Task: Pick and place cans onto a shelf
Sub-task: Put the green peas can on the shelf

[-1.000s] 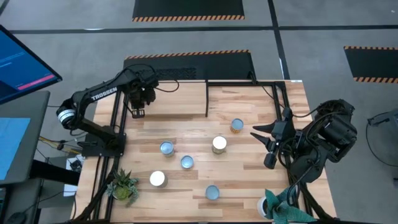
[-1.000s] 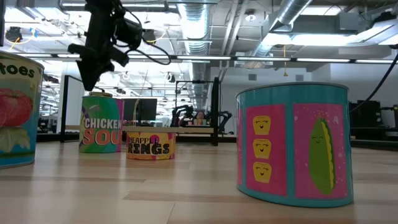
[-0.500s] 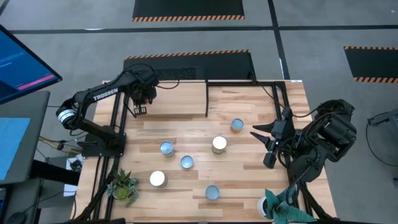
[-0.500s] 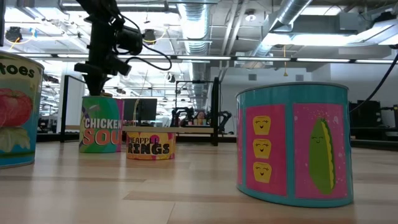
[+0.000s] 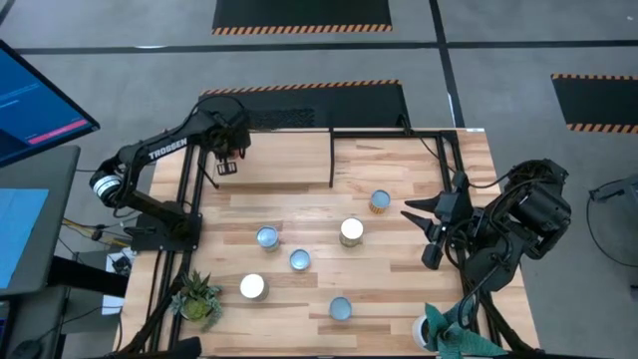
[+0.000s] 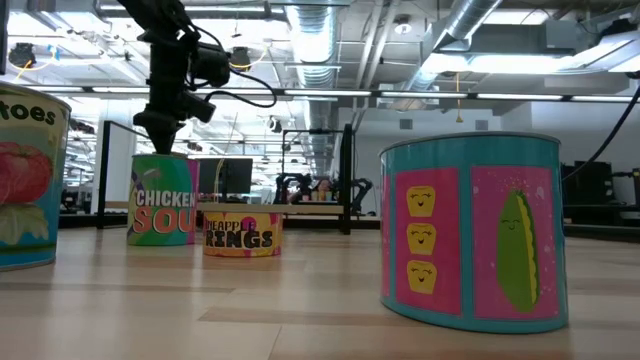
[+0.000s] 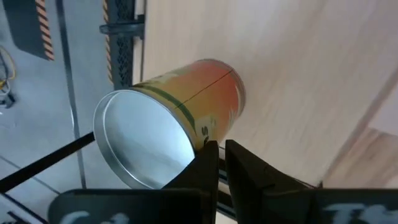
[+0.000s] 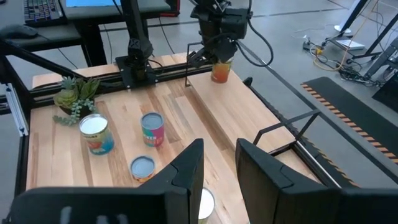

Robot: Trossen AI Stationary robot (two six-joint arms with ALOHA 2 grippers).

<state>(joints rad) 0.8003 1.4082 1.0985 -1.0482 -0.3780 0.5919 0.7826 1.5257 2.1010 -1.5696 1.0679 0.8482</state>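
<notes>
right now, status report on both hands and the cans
Left hand over orange can at shelf far corner, grip unclear. Right hand open, empty, waiting at table's right edge. Six cans on table. Nothing in the way.

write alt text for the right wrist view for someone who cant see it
The left gripper is by an orange can on the far end of the shelf. Four cans and a plant sit on the table beside the shelf. The right gripper, open and empty, fills the foreground.
</notes>
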